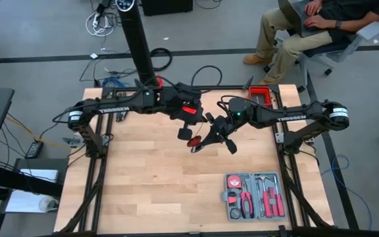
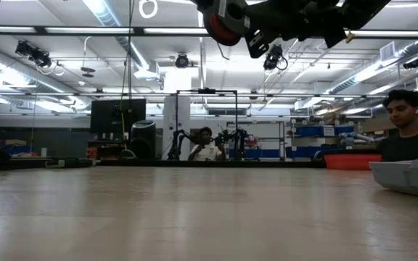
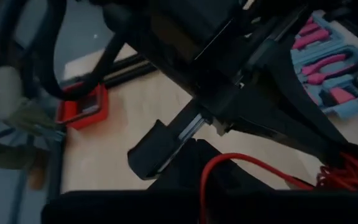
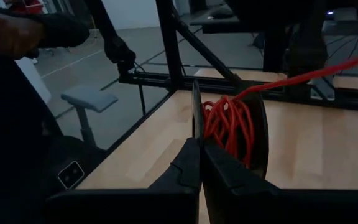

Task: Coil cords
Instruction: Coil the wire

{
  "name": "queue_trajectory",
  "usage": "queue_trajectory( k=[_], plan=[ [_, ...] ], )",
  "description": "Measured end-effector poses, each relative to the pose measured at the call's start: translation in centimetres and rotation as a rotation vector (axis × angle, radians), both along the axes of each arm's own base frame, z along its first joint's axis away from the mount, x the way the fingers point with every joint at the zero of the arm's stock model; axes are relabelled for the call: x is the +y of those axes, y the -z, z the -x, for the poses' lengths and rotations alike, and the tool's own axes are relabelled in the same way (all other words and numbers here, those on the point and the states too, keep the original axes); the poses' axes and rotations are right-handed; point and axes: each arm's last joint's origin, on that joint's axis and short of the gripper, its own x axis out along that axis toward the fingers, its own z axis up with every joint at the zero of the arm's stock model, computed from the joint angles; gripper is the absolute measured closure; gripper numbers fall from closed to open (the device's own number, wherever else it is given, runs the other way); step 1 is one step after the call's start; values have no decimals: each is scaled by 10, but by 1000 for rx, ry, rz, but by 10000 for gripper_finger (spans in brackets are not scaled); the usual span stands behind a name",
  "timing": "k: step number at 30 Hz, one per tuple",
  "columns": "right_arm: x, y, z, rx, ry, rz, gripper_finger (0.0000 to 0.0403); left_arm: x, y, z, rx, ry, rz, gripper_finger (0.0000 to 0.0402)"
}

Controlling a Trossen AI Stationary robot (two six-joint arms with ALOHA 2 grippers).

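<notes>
Both pincers are hovering mid-table, raised off the wood. I'm seeing the left gripper closed, with a red strand running past it; whether it is pinching that strand I cannot tell. Beside it, the right gripper is sitting fully closed on the thin rim of a dark spool wound with the one red cord. One grey tool case is lying at the table's right near corner.

Bright red cord; pale wood table.
</notes>
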Motion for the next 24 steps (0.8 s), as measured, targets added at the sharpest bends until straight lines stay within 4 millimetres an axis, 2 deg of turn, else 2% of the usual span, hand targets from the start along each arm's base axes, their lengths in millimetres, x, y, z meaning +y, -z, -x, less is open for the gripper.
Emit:
queue_trajectory(
  k=[8,16,24],
  plan=[
    [0,-2,0,-19,29,26,402,0,16,-5,82,55,92,401],
    [-1,-6,1,-58,43,56,402,1,17,-4,99,58,192,401],
    [-1,-8,1,-86,49,68,402,12,35,-9,183,4,302,401]
  ],
)
